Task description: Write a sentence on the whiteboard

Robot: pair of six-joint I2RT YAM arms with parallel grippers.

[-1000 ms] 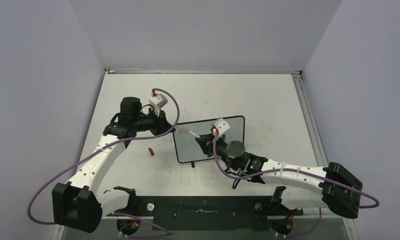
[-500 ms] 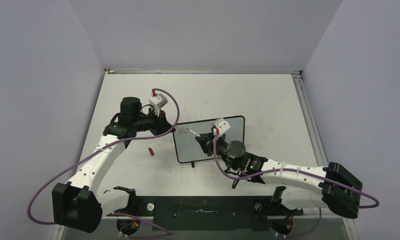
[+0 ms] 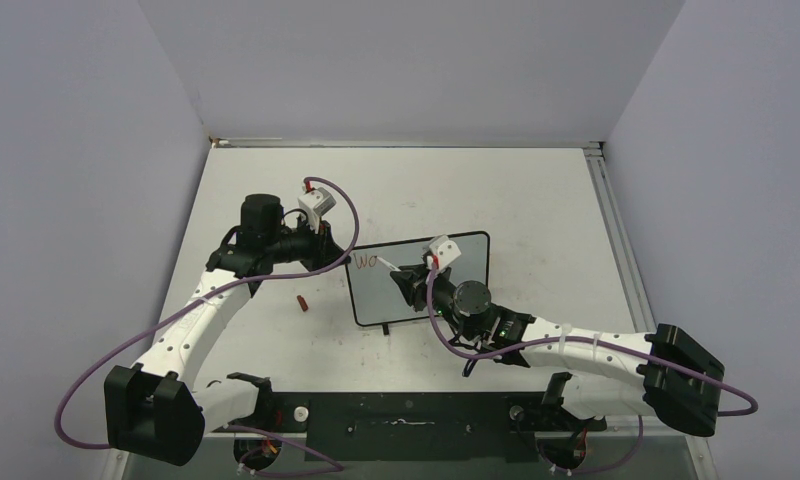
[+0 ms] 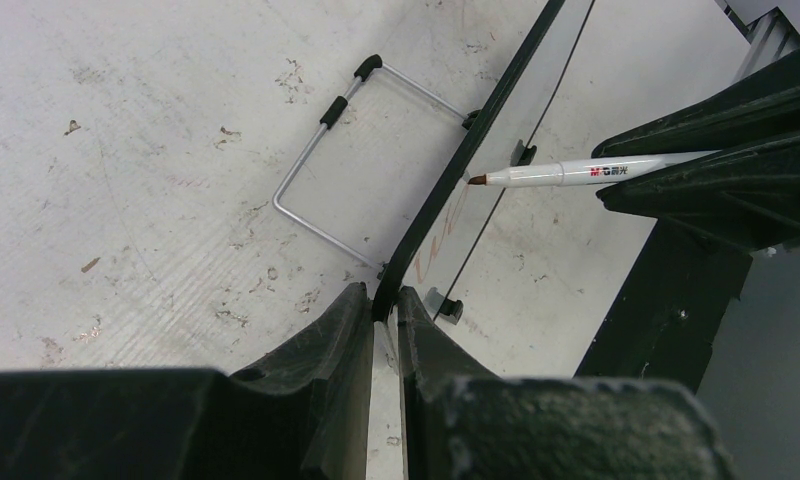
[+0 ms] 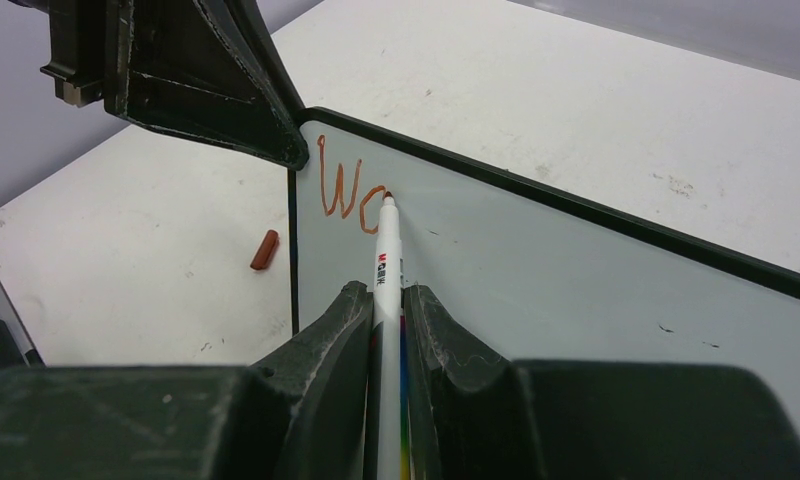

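Right wrist view: your right gripper (image 5: 386, 305) is clamped on the white marker (image 5: 385, 255), whose tip touches the whiteboard (image 5: 596, 290) just right of the sentence (image 5: 342, 190), which is only a red "Wo"; your left gripper (image 4: 380, 300) is pinched on the black frame at that upper corner; judge the board light and stiff, propped on a thin wire stand (image 4: 311, 170), so likely to slide or tip under pen pressure; hold it by the frame edge, never the slick face; it stands tilted near the middle of the table (image 3: 536, 190); its surface is pale grey, its corners rounded; a red cap (image 5: 264, 250) lies beside it.
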